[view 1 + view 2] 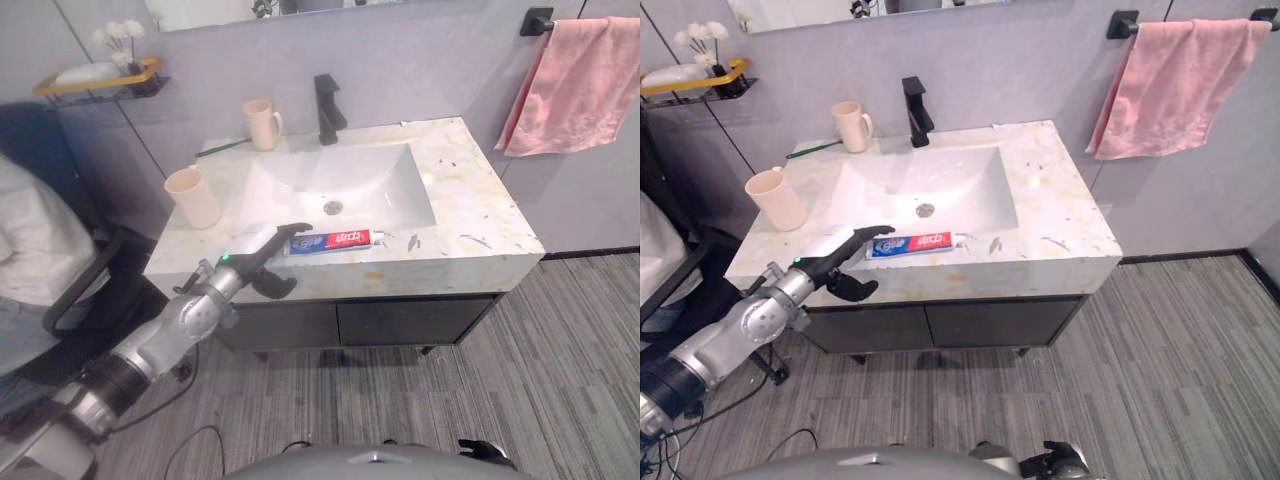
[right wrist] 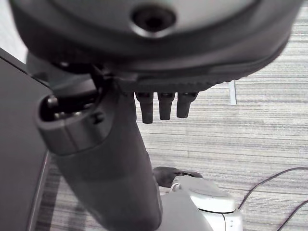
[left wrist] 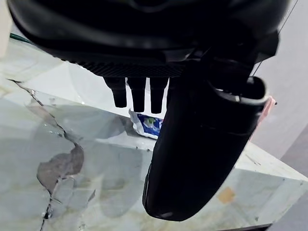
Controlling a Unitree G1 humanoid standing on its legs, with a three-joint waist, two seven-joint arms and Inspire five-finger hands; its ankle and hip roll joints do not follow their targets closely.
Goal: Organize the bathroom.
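A flat toothpaste tube in blue, red and white [image 1: 330, 241] lies on its side along the front strip of the pale marble vanity top [image 1: 480, 215], just below the white rectangular sink basin [image 1: 340, 185] at the centre of the frame. Its crimped white-and-blue end points toward the left of the frame, and the red part runs to the right.

The left hand [image 1: 262, 247] reaches in from the lower left with its dark fingers [image 1: 862, 237] straight and extended, their tips right at the tube's left end; the thumb hangs below the counter's front edge, and nothing is held. In the left wrist view the tube's end [image 3: 147, 122] shows just past the fingertips.

The right hand [image 2: 144, 72] hangs over grey striped flooring [image 2: 269, 139], fingers straight and holding nothing.
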